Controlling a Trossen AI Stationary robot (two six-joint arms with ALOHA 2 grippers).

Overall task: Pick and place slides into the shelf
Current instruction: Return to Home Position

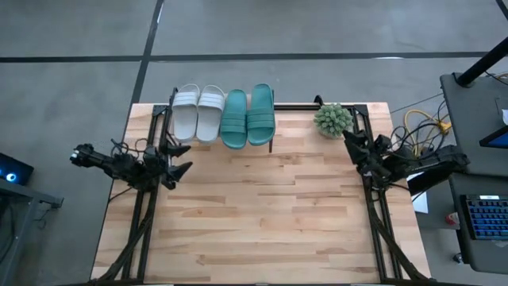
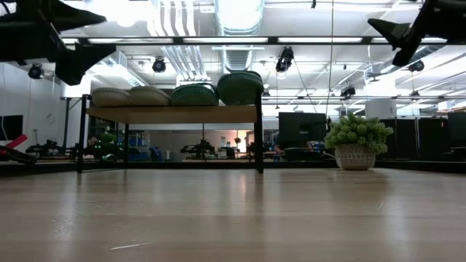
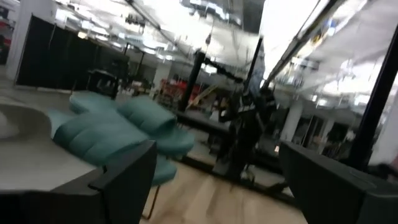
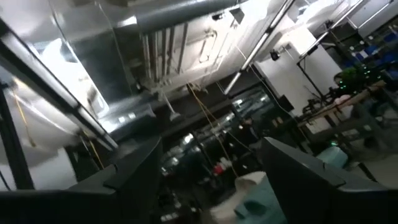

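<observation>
All four slides [image 1: 225, 114] sit side by side on the shelf [image 2: 175, 114]. Your left tool [image 1: 189, 156], spread and empty, hangs near the shelf's end and could clip a leg if swung wide. The right tool [image 1: 351, 145], also spread, hovers beside the potted plant [image 1: 332, 119] and could topple it.

Ceiling lights [image 2: 240, 14] glare white; left gripper [image 2: 104, 33] backlit, dark; tabletop [image 1: 278, 206] evenly lit.

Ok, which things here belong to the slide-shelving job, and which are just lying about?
Job: two pale grey-white foam slides and two teal green foam slides, all on the low wooden-topped, black-legged shelf; left gripper and right gripper, both open, raised at either side.
Lying about: small green plant in a pale pot, beside the shelf on the wooden table.
</observation>
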